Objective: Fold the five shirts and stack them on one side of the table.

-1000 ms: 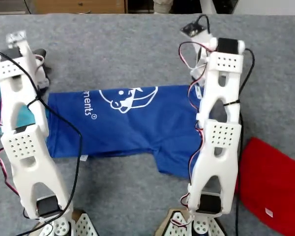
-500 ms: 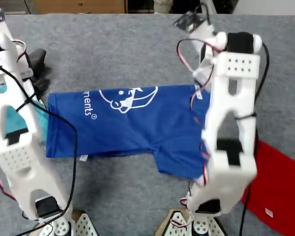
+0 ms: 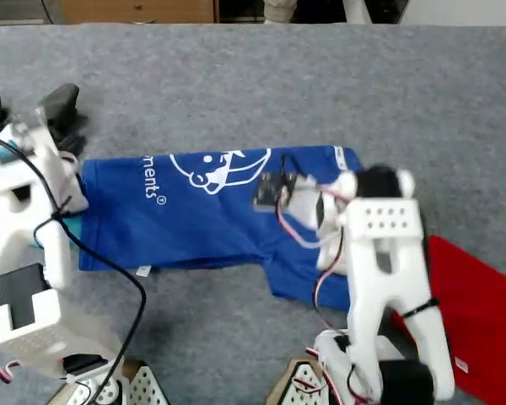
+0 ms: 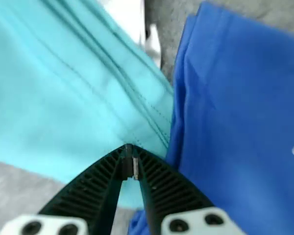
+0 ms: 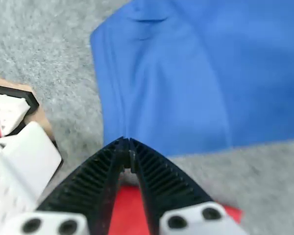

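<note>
A blue shirt [image 3: 211, 211] with white print lies across the middle of the grey table, its sleeve pointing toward the near edge. In the left wrist view my left gripper [image 4: 130, 160] is shut, with its tips over a teal shirt [image 4: 63, 98] right beside the blue shirt's edge [image 4: 245, 122]. My right gripper [image 5: 126, 148] is shut and holds nothing. It hangs over the border of the blue sleeve [image 5: 186, 73], with a red shirt [image 5: 229, 213] just beyond. The right arm [image 3: 379, 245] covers the sleeve's right part in the high view.
The red shirt [image 3: 481, 312] lies at the near right. A dark garment [image 3: 63, 105] sits at the far left, behind the left arm [image 3: 21, 211]. A strip of the teal shirt [image 3: 67, 223] peeks out beside that arm. The arm bases stand at the near edge.
Both arms have drawn back from the far side toward the near edge and the left one has dropped lower. The right one now sits over the blue sleeve. The blue shirt has not moved.
</note>
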Available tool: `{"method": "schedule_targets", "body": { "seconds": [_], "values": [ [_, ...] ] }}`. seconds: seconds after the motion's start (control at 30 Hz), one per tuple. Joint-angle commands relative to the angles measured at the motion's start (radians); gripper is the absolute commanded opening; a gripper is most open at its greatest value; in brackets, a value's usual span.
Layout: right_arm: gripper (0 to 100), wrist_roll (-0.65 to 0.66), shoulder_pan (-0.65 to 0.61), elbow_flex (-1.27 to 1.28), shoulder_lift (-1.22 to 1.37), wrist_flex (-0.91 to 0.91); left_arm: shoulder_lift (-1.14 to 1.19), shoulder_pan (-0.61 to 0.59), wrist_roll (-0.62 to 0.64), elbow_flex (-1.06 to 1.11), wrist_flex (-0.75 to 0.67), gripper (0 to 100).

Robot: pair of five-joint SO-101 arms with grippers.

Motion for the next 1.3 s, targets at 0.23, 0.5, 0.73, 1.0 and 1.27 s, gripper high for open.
{"method": "schedule_targets", "body": {
  "seconds": [0.23,0.5,0.73,1.0,1.27],
  "values": [
    [14.3,0.055,-0.148,0.298,-0.090,-0.181,-0.031,-0.012,0.005,0.031,-0.130,2],
    [14.6,0.055,-0.162,0.355,0.056,-0.371,-0.031,-0.012,0.005,0.031,-0.127,2],
    [14.6,0.055,-0.162,0.314,0.255,-0.446,-0.031,-0.012,0.005,0.032,-0.127,2],
    [14.2,0.058,-0.163,0.312,0.275,-0.457,-0.031,-0.014,0.005,0.035,-0.126,2],
    [4.4,0.071,-0.173,0.326,0.275,-0.459,-0.033,-0.014,0.005,0.035,-0.126,2]
  ]
}}
